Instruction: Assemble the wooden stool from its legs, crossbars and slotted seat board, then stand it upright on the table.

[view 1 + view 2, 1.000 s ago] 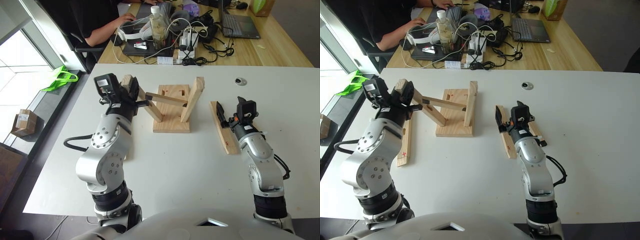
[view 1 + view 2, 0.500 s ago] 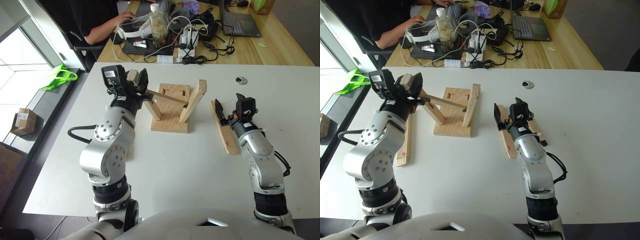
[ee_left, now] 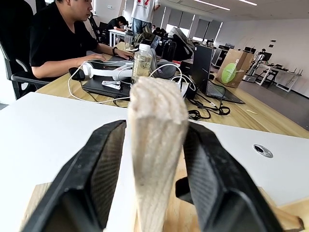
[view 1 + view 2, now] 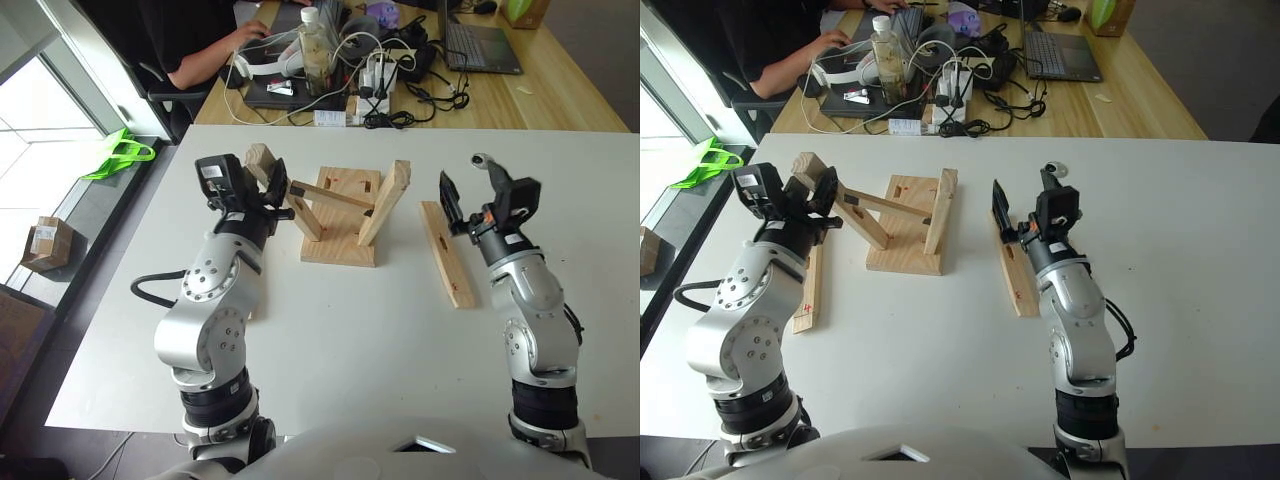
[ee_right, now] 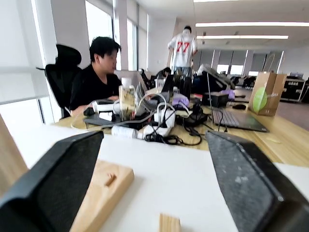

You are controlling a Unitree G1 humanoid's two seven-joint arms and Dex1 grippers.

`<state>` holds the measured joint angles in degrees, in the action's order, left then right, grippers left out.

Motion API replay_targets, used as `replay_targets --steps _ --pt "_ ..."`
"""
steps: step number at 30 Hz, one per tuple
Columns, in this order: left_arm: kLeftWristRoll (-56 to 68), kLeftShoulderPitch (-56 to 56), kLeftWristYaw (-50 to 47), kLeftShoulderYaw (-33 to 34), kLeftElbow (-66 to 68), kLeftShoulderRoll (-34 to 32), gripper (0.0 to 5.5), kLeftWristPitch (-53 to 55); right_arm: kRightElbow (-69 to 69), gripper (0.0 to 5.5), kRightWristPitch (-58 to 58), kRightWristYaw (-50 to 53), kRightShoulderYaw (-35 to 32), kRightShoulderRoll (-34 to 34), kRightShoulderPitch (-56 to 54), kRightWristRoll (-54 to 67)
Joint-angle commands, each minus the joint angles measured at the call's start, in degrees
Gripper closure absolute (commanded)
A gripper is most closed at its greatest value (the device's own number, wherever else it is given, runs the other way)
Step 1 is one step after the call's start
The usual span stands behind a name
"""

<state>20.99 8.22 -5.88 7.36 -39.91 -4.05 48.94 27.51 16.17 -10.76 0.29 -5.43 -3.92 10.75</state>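
I see left gripper [image 4: 268, 193] jaws clamped on upper end of held leg [image 4: 258, 158]; leg slants down, lower end on seat board [image 4: 340, 245]. Crossbar [image 4: 335, 197] runs from it to tilted leg [image 4: 385, 200] standing on right side of board. Board flat on counter [image 4: 360, 330], centre. Right gripper [image 4: 470, 195] jaws wide apart, raised near far end of loose leg [image 4: 448, 255] lying right of board, clear of it. Spare leg [image 4: 812, 285] flat at left, partly under left arm

We see bright daylight from the windows [image 5: 99, 24] on the white table [image 4: 350, 340]; shadows are soft, and the right tool [image 5: 154, 137] blurs up close.
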Motion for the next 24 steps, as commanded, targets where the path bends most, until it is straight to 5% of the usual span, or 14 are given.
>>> replay_targets --steps 1,8,15,24 --pt "0.69 3.65 0.2 0.55 -2.17 0.42 3.44 -1.67 7.18 1.58 4.73 -2.03 -0.88 1.9 -10.16 11.89" --pt "5.28 7.51 3.15 4.1 -2.79 -1.01 3.44 -3.16 8.93 1.58 18.26 -8.09 6.33 0.03 -10.36 28.91" --pt "3.99 14.94 -0.07 11.57 1.78 -2.87 3.44 -9.74 -0.29 1.58 19.86 -7.17 15.58 -1.15 -8.76 20.78" --pt "1.62 7.28 -0.79 12.68 10.12 -2.17 3.44 -12.68 -5.13 1.58 16.64 -2.98 11.97 -1.71 -9.65 12.41"
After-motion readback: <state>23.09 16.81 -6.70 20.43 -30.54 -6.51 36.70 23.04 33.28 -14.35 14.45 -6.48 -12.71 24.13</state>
